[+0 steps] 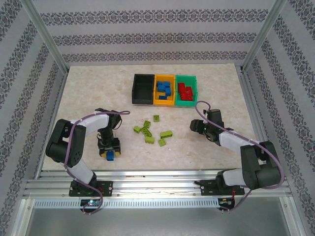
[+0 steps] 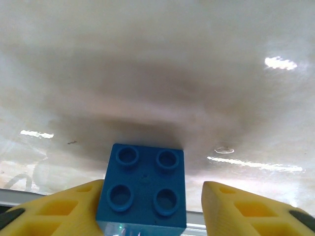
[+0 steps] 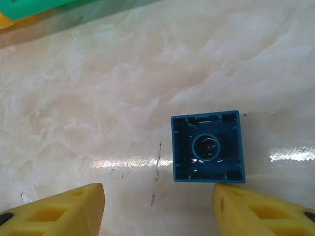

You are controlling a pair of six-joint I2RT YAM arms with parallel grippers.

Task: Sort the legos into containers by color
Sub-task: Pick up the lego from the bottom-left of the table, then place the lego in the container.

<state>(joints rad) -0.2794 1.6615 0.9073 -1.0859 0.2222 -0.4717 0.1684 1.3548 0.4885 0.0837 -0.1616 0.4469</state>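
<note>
Left gripper (image 2: 151, 192) sits partly open astride a small blue studded plastic brick (image 2: 142, 189) near the front edge of the marbled table (image 1: 83, 93): one yellow finger touches, the other stands just clear. Rigid, light and slick, I judge; pinch its flat opposite sides. Right gripper (image 3: 157, 192) gapes before an overturned blue brick (image 3: 207, 146). The first brick's near face is cut off.

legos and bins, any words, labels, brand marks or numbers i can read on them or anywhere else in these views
No readable text anywhere.
blue brick, left wrist view: nothing legible on the studs.
upturned blue brick, right wrist view: hollow underside, no lettering legible.
black bin, orange-yellow bin, green bin: no labels visible, too small to tell more.
</note>
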